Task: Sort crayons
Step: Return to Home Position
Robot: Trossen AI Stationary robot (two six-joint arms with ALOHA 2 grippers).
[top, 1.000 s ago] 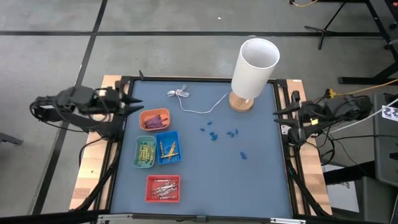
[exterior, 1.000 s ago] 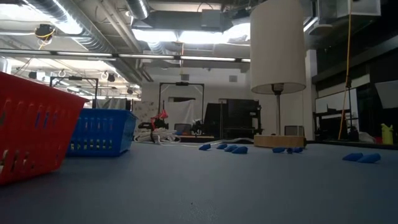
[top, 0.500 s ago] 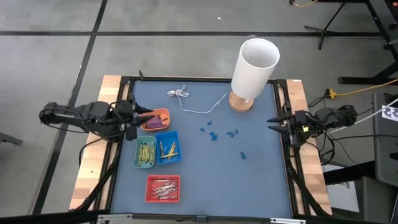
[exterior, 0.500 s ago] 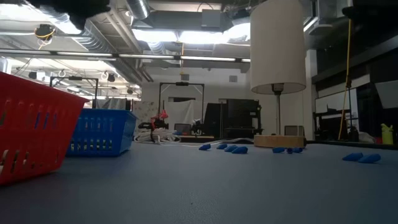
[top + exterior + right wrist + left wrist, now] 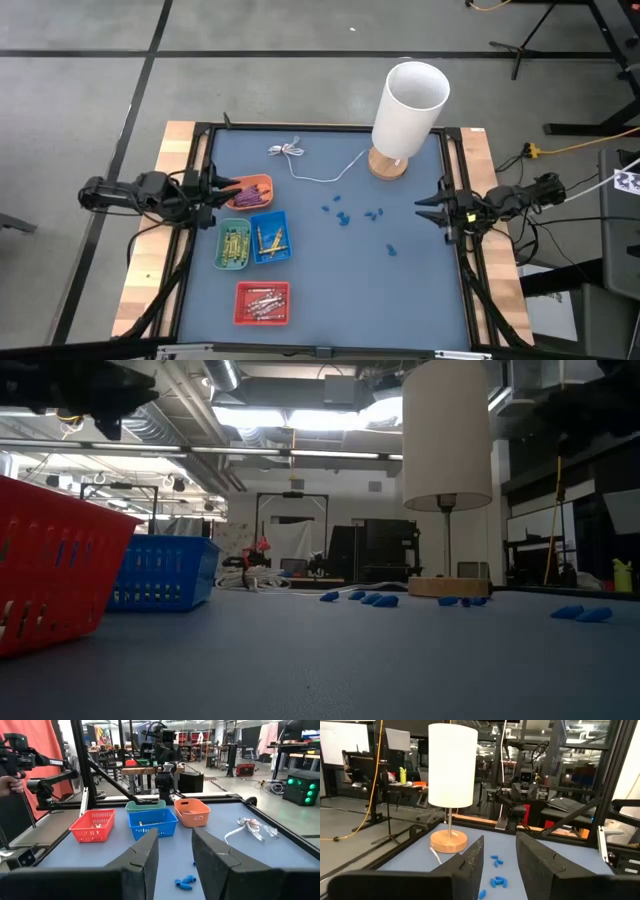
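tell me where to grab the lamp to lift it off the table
Take the lamp by its thin upright stem, the bare stretch between the wide shade and the round wooden base; both look too broad for a pincer. Probably come in level from the middle of the table, straddling the stem, clear of the white cable leaving the base.
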